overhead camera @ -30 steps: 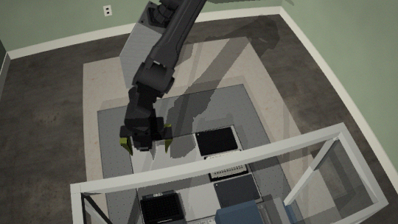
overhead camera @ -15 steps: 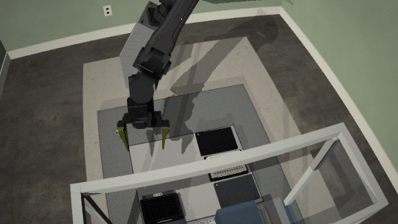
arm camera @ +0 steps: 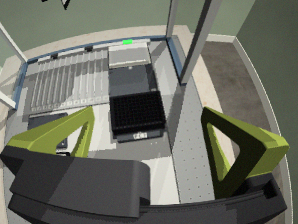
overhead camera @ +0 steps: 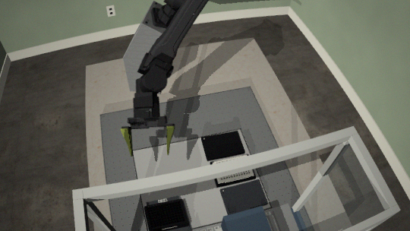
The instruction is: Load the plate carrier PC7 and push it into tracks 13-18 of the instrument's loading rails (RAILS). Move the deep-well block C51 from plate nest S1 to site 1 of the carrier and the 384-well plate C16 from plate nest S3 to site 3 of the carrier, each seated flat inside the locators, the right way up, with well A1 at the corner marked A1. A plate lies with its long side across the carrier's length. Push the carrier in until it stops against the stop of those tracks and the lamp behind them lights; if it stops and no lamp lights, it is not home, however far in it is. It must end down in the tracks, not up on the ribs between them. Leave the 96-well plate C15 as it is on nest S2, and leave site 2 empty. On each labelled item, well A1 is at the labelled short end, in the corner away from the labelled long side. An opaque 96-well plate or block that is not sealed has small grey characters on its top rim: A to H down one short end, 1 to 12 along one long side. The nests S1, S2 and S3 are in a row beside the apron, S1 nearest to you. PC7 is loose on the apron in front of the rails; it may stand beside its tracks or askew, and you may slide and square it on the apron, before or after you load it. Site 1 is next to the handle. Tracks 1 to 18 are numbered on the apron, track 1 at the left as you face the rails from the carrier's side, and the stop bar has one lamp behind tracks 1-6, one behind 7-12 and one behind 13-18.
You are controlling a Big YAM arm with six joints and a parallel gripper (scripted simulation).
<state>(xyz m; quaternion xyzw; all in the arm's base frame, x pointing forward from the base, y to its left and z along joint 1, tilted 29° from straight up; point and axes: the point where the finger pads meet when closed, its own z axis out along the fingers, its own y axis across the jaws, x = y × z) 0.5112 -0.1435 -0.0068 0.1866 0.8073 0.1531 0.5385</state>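
My gripper [overhead camera: 149,152] is open and empty, hanging above the pale apron [overhead camera: 167,160] left of the nest row. In the wrist view the fingers frame the carrier PC7 [arm camera: 133,92], which lies in the tracks right of the ribbed rails [arm camera: 67,83]. A green lamp [arm camera: 128,43] glows behind its far end. The black deep-well block C51 [arm camera: 136,113] sits on the carrier's near site; it also shows in the top view [overhead camera: 167,213]. A dark grey flat area [arm camera: 132,82] lies beyond it. The white 96-well plate C15 [overhead camera: 235,175] sits on the middle nest.
A black rectangle [overhead camera: 223,145] and a dark grey one [overhead camera: 244,195] flank C15 in the nest row. A white enclosure frame [overhead camera: 212,172] crosses above the deck, and its post [arm camera: 189,23] stands right of the carrier. A blue box [overhead camera: 247,219] sits at the bottom.
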